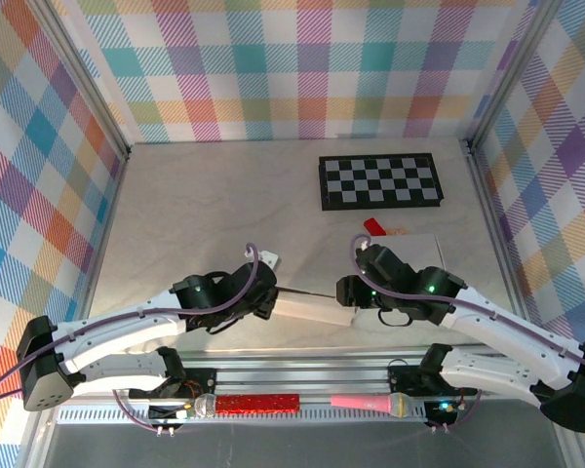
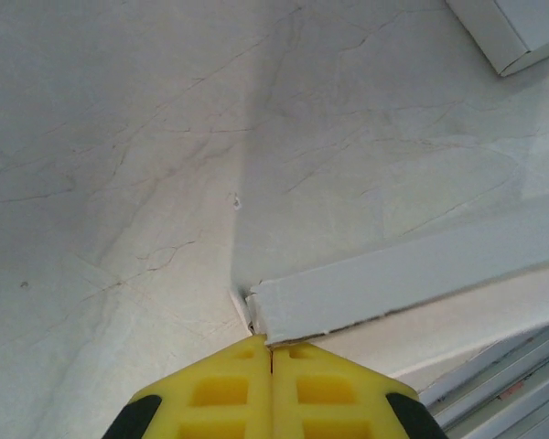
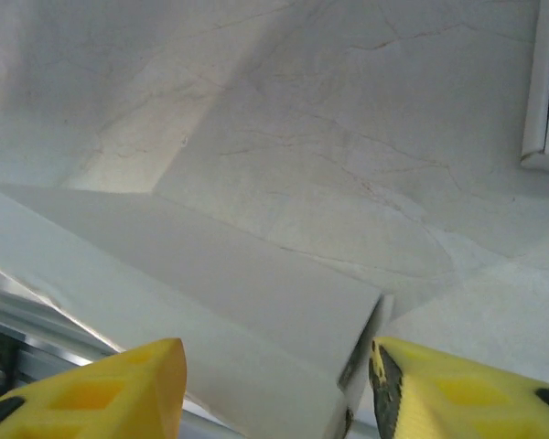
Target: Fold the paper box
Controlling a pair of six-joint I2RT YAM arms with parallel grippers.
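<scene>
Table: a pale marble-patterned table (image 1: pixel 205 214) stood between plaid-covered walls (image 1: pixel 39 146), with a metal rail (image 1: pixel 302 375) along its near edge.
Paper box: the long white paper box (image 1: pixel 314 310) was close to the table's near edge, about midway along it, running left to right between the two arms.
Box, left wrist view: the left end of the paper box (image 2: pixel 393 283) showed a narrow upright side wall with a small torn-looking corner.
Box, right wrist view: the paper box (image 3: pixel 210 293) ran in from the left as a broad folded panel, and its right end lay between the fingers.
Left gripper: the left gripper (image 1: pixel 271 292) was at the box's left end; in its wrist view, the left gripper (image 2: pixel 273 384) had its yellow fingers (image 2: pixel 220 393) pressed together, tips touching the box's end corner. Whether a thin flap was pinched between them could not be told.
Right gripper: the right gripper (image 1: pixel 356 297) was at the box's right end; in its wrist view, the right gripper (image 3: pixel 274 393) had its yellow fingers (image 3: pixel 101 389) well apart, one on each side of the box end, not closed on it.
Checkerboard: a black-and-white checkerboard (image 1: pixel 378 182) lay flat toward the far right corner.
Second white box: a flat white box (image 1: pixel 414 249) lay near the right edge, between the checkerboard and the right arm, with a small red piece (image 1: pixel 373 227) at its far left corner.
Rail items: a red glittery stick (image 1: pixel 258 403) and a pink microphone-shaped object (image 1: pixel 366 402) lay on the frame beneath the rail.
</scene>
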